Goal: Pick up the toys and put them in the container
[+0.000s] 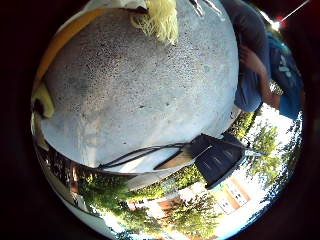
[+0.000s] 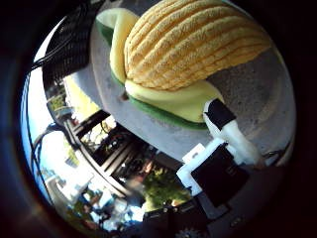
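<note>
A: Which step is the robot on?

B: It looks like the reach. The plush corn toy lies on the grey table, close under the palm. One finger of the hand stretches out straight beside it, touching nothing, so the hand reads as spread.

A: And next?

B: Probably curling round the toy. A black basket-like container shows at the table's edge, but its contents can't be told.
</note>
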Robot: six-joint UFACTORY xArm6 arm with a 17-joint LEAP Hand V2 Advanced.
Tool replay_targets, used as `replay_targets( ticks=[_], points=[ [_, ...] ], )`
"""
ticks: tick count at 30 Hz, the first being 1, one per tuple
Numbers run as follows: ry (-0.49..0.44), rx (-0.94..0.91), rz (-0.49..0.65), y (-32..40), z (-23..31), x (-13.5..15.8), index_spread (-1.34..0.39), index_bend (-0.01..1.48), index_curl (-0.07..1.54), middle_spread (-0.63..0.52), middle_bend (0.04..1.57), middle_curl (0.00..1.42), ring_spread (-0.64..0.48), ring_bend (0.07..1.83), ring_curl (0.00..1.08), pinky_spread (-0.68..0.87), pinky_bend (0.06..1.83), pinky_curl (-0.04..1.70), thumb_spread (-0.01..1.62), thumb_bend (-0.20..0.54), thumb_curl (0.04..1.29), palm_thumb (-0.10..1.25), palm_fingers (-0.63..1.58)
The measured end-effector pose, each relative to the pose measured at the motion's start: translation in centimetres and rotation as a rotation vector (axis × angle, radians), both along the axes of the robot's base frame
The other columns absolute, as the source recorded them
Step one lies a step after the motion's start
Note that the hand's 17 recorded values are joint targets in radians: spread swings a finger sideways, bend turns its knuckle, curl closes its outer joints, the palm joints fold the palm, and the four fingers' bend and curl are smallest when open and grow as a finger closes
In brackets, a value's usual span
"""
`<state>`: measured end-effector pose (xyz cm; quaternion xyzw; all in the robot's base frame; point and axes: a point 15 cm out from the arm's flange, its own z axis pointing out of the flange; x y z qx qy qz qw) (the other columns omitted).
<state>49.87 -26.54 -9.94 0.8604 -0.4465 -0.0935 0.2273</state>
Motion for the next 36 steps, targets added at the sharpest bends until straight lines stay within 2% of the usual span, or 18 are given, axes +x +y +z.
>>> replay_targets(
  ticks=[1, 2, 4, 7, 9, 11, 14, 17, 21, 28, 32, 36],
  points=[
    [-0.009, 0.001, 0.003, 0.0, -0.1, 0.2, -0.21, 0.19, 0.28, -0.05, 0.23, 0.37, 0.21, 0.37, 0.32, 0.39, 0.37, 0.25, 1.04, -0.024, 0.4, 0.83, 0.27],
    [-0.021, 0.002, 0.008, 0.0, -0.1, 0.6, -0.23, 0.15, 0.26, -0.06, 0.32, 0.4, 0.17, 0.5, 0.35, 0.37, 0.41, 0.25, 1.04, -0.019, 0.41, 0.84, 0.52],
    [-0.037, 0.004, 0.016, -0.1, 0.0, 1.0, -0.26, 0.09, 0.23, -0.09, 0.42, 0.45, 0.15, 0.67, 0.4, 0.34, 0.43, 0.26, 1.03, -0.022, 0.41, 0.85, 0.64],
    [-0.063, 0.001, 0.018, -0.5, 0.9, 1.7, -0.35, 0.1, 0.17, -0.15, 0.64, 0.58, 0.08, 1.03, 0.57, 0.3, 0.44, 0.29, 1.02, -0.024, 0.42, 0.87, 0.64],
    [-0.092, -0.003, 0.019, -1.0, 1.6, 2.4, -0.4, 0.17, 0.15, -0.18, 0.71, 0.64, 0.05, 1.13, 0.63, 0.29, 0.48, 0.3, 1.01, -0.025, 0.43, 0.88, 0.66],
    [-0.115, -0.005, 0.018, -1.4, 2.1, 3.0, -0.47, 0.23, 0.14, -0.22, 0.8, 0.72, 0.01, 1.23, 0.69, 0.29, 0.6, 0.34, 1.0, -0.025, 0.43, 0.9, 0.78],
    [-0.111, -0.003, 0.007, -1.5, 2.2, 2.7, -0.57, 0.31, 0.11, -0.26, 0.88, 0.81, -0.03, 1.26, 0.73, 0.29, 0.91, 0.45, 0.99, -0.029, 0.44, 0.9, 0.96],
    [-0.099, -0.003, 0.001, -1.4, 2.5, 2.5, -0.66, 0.38, 0.11, -0.27, 0.96, 0.89, -0.05, 1.25, 0.76, 0.28, 1.14, 0.55, 0.98, -0.026, 0.46, 0.91, 1.06],
    [-0.018, -0.005, -0.018, -0.5, 2.8, 0.7, -0.76, 0.48, 0.1, -0.28, 1.02, 0.96, -0.08, 1.26, 0.8, 0.24, 1.31, 0.68, 0.99, -0.001, 0.5, 0.99, 1.05],
    [0.109, 0.005, -0.1, 1.5, 7.3, -2.0, -0.92, 0.67, 0.09, -0.28, 1.07, 1.06, -0.11, 1.32, 0.84, 0.2, 1.41, 0.79, 1.07, -0.006, 0.58, 1.06, 0.99],
    [0.185, -0.001, -0.142, 2.3, 12.5, -3.7, -0.99, 0.76, 0.08, -0.28, 1.1, 1.11, -0.12, 1.34, 0.86, 0.18, 1.42, 0.83, 1.11, -0.014, 0.61, 1.05, 0.95],
    [0.204, 0.021, -0.151, 4.4, 19.2, -4.1, -1.04, 0.83, 0.08, -0.28, 1.11, 1.13, -0.13, 1.36, 0.88, 0.17, 1.44, 0.86, 1.13, -0.014, 0.63, 1.04, 0.92]
  ],
)
